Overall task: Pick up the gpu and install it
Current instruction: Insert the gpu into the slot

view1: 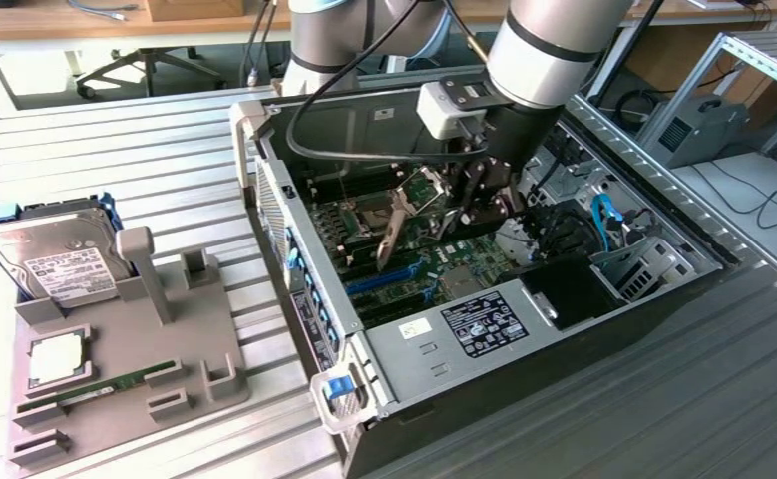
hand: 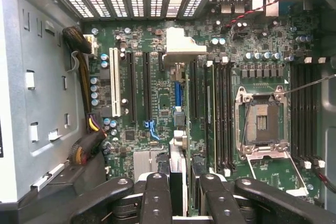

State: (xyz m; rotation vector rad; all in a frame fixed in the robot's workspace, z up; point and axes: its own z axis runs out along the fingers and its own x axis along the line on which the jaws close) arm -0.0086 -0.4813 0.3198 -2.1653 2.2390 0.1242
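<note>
Inside the open computer case [view1: 361, 344] at the frame's centre, the gripper [hand: 185, 195] clenches the gpu [hand: 177, 182] edge-on, above the motherboard [hand: 157, 98]. An open CPU socket [hand: 261, 124] lies just beside. On the slatted metal table [view1: 122, 150], lower left, a grey fixture [view1: 122, 399] holds a hard drive [view1: 49, 259]. An office chair [view1: 136, 65] stands upper left.

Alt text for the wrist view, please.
The black-fingered hand grips a thin dark circuit card with a pale metal end bracket, seen edge-on, above the green motherboard of an open grey computer case. An empty silver CPU socket sits on the board.
</note>
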